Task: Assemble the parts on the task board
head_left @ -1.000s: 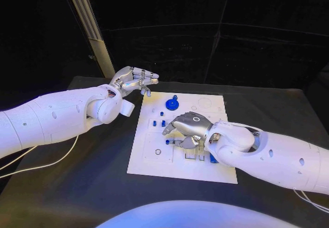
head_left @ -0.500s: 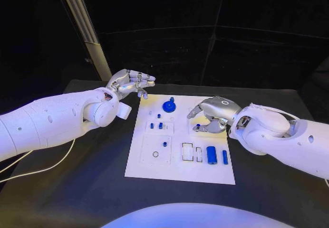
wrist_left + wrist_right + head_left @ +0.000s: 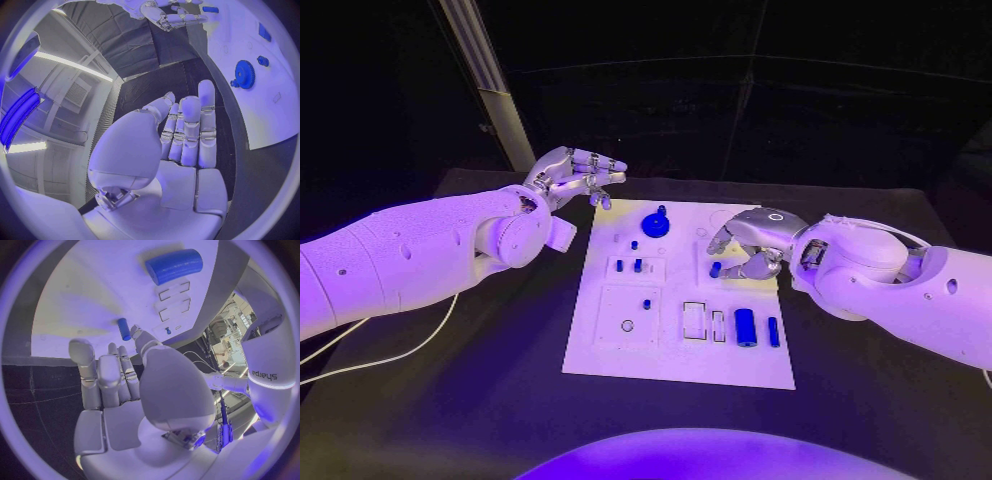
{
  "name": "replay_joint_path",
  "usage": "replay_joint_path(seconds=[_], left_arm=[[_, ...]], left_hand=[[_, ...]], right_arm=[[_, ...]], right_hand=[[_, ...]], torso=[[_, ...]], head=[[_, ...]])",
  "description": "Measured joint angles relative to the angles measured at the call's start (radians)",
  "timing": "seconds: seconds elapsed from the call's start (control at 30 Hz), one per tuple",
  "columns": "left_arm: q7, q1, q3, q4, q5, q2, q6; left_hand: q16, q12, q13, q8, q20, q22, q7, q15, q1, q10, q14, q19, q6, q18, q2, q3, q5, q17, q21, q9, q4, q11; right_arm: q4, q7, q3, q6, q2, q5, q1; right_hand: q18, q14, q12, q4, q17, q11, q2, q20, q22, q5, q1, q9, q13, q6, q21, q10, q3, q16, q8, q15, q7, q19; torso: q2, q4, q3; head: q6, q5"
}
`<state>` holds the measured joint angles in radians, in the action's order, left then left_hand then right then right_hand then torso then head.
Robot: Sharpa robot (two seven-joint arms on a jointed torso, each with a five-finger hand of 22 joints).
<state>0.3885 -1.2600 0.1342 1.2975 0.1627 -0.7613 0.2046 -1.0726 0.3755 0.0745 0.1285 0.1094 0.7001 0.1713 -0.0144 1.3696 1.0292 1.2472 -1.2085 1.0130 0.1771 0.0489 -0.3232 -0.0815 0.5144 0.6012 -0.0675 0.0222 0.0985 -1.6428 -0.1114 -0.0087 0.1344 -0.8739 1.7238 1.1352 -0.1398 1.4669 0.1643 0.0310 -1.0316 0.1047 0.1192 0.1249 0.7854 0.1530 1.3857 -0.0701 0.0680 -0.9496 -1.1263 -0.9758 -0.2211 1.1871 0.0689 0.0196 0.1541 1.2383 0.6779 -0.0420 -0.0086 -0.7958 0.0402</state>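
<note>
My right hand (image 3: 747, 245) hangs over the far right part of the task board (image 3: 682, 355), fingers curled down, and a small blue peg (image 3: 715, 269) is just beyond my fingertips, not held; in the right wrist view that blue peg (image 3: 124, 329) stands just past my fingers (image 3: 103, 375), against the white plate. On my own forearm in that view I can read the word "sharpa" in grey letters. That view also brings up something the head camera shows only small: a thick blue cylinder (image 3: 174, 265) lying on the board beyond my fingers, with two rectangular recesses (image 3: 173, 300) between it and the peg.

My left hand (image 3: 577, 172) is raised off the board's far left corner, beside a pale upright post (image 3: 485, 85). It holds nothing; the fingers are loosely bent and apart. The left wrist view shows them from behind, nearly straight and side by side (image 3: 187, 135), with a blue gear (image 3: 244, 74) on the board ahead of them and my right hand (image 3: 169, 12) across from it.

From the head camera, the gear (image 3: 656, 222) lies between my two hands, near the board's far edge. Nearer to me than my right hand lie a blue cylinder (image 3: 746, 326) and a thinner blue pin (image 3: 773, 331) side by side, and small blue studs (image 3: 630, 265) stand in the board on the side of my left hand.
</note>
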Motion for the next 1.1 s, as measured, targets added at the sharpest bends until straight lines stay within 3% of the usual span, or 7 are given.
replay_joint_path(seconds=[0.23,0.7,0.9,1.1], left_arm=[[0.0,0.0,0.0,0.0,0.0,0.0,-0.001],[-0.001,0.0,0.0,0.0,0.0,0.0,-0.002],[-0.002,0.0,0.0,-0.001,0.0,0.0,-0.002],[-0.002,0.0,0.0,-0.002,0.0,0.0,-0.003]], left_hand=[[0.0,0.0,0.0,0.0,0.0,0.0,0.0,0.0,0.0,0.0,0.0,0.0,0.0,0.0,0.0,0.0,0.0,0.0,0.0,0.0,0.0,0.0],[0.0,0.0,0.0,0.0,0.0,0.0,0.0,0.0,0.0,0.0,0.0,0.0,0.0,0.0,0.0,0.0,0.0,-0.001,0.0,0.0,0.0,0.0],[0.0,0.0,0.0,0.0,0.0,0.0,0.0,0.0,0.0,0.0,0.0,0.0,0.0,0.0,0.0,0.0,0.0,-0.001,0.0,0.0,0.0,0.0],[0.0,0.0,0.0,0.0,0.0,0.0,0.0,0.0,0.0,0.0,0.0,0.0,0.0,0.0,0.0,0.0,0.0,-0.001,0.0,0.0,0.0,0.0]], right_arm=[[0.019,-0.008,0.0,-0.042,0.025,0.007,0.0],[0.044,0.0,-0.001,-0.091,0.056,0.013,0.0],[0.048,0.005,0.0,-0.094,0.059,0.015,0.0],[0.04,0.007,-0.001,-0.066,0.052,0.022,-0.001]], right_hand=[[0.0,0.0,0.036,-0.001,0.008,-0.011,-0.036,-0.014,0.028,-0.013,0.036,-0.002,0.0,-0.037,-0.013,-0.071,-0.017,-0.008,0.005,-0.008,-0.003,0.019],[0.0,-0.003,0.027,0.001,-0.013,-0.026,-0.045,-0.02,0.058,-0.031,0.045,-0.004,-0.003,-0.096,-0.032,-0.16,-0.075,0.01,0.012,-0.019,-0.009,0.035],[0.0,-0.002,0.015,-0.019,-0.035,-0.035,-0.065,-0.036,0.083,-0.06,0.065,-0.009,-0.004,-0.151,-0.051,-0.216,-0.119,0.033,0.03,-0.035,-0.017,0.05],[0.0,-0.002,0.016,-0.056,-0.051,-0.019,-0.072,-0.041,0.116,-0.078,0.084,-0.016,0.003,-0.186,-0.073,-0.238,-0.171,0.044,0.044,-0.041,-0.021,0.063]], torso=[[0.0,-0.0002,-0.0005],[0.0,-0.0002,-0.0005],[0.0,0.0002,-0.0001],[-0.001,0.0008,0.0002]], head=[[0.0,0.001],[-0.006,0.004],[-0.009,0.005],[-0.01,0.003]])
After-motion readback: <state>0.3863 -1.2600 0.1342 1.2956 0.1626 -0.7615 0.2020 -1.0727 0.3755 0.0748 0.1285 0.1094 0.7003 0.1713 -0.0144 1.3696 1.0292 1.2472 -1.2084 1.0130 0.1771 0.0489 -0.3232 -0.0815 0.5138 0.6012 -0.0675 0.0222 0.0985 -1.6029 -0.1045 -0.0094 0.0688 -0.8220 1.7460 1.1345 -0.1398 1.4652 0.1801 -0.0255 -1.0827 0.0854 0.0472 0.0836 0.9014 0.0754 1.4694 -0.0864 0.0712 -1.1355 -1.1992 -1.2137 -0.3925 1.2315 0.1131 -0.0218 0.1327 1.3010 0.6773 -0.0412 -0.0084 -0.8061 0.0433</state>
